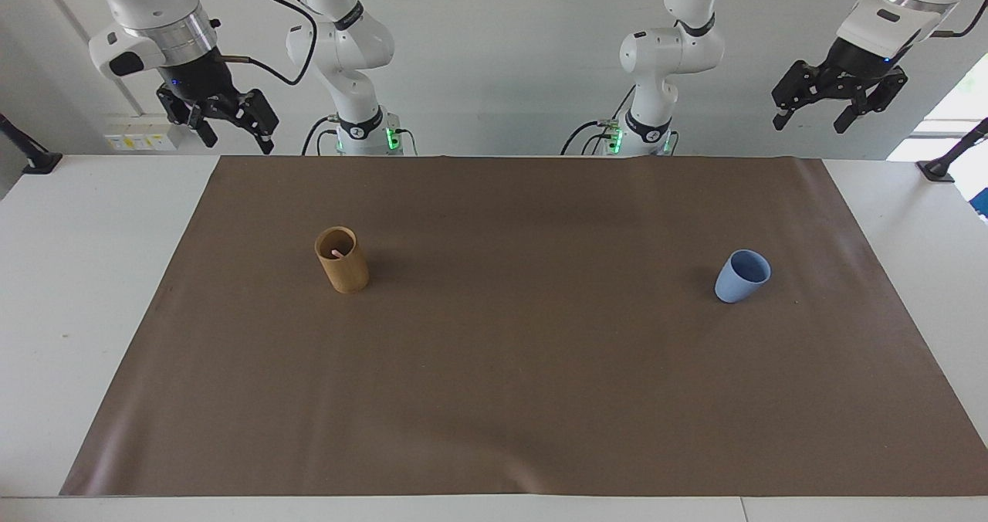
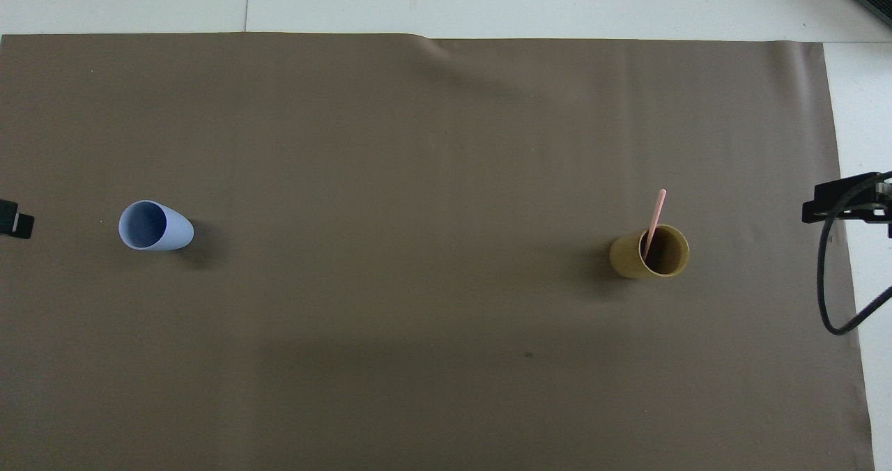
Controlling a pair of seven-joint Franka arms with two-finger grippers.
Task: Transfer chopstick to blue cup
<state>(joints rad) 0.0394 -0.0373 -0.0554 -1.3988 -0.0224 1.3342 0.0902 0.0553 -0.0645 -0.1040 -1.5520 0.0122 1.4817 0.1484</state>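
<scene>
On the brown mat (image 1: 494, 398): chopstick (image 2: 655, 214) in tan holder (image 1: 343, 262) | blue cup (image 1: 742, 276) empty | both grippers' fingers spread, holding nothing | no readable writing

The light is bright and soft in both views. In the facing view a very bright patch glows at the edge by the left arm's end of the desk (image 1: 46, 275), like daylight from a window. The blue cup (image 2: 155, 226) and the wooden holder (image 2: 651, 251) each drop a small, soft shadow on the brown mat (image 2: 418, 178). A wide dim band darkens the mat nearest the robots. The mat has a soft glare near the edge farthest from the robots. Both pictures look sharp.
</scene>
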